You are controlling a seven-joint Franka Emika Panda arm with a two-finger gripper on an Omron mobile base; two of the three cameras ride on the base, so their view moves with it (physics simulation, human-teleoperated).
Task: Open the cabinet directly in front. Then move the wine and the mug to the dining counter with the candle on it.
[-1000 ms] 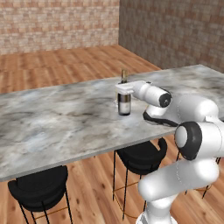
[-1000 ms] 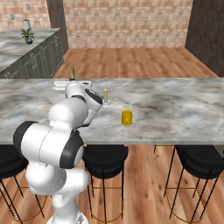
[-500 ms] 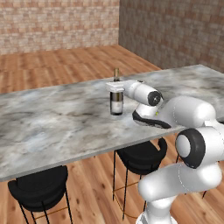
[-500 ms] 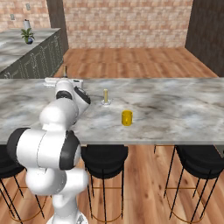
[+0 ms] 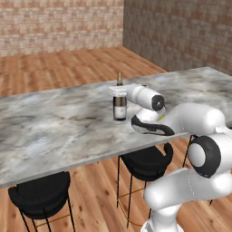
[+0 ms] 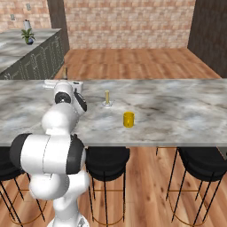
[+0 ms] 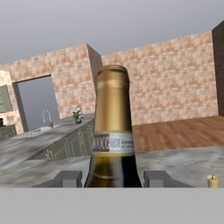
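The wine is held upright in the air above the dining counter, and the gripper has its fingers pinching it from both sides just below the golden neck. Further along the same marble top, the candle stands in its holder with the yellow mug near it, toward the stool side, both well apart from the bottle. Black stools sit tucked under the counter's near edge.

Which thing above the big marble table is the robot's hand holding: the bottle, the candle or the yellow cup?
The wine. The gripper is clamped around it; the candle and the mug stand apart, untouched.
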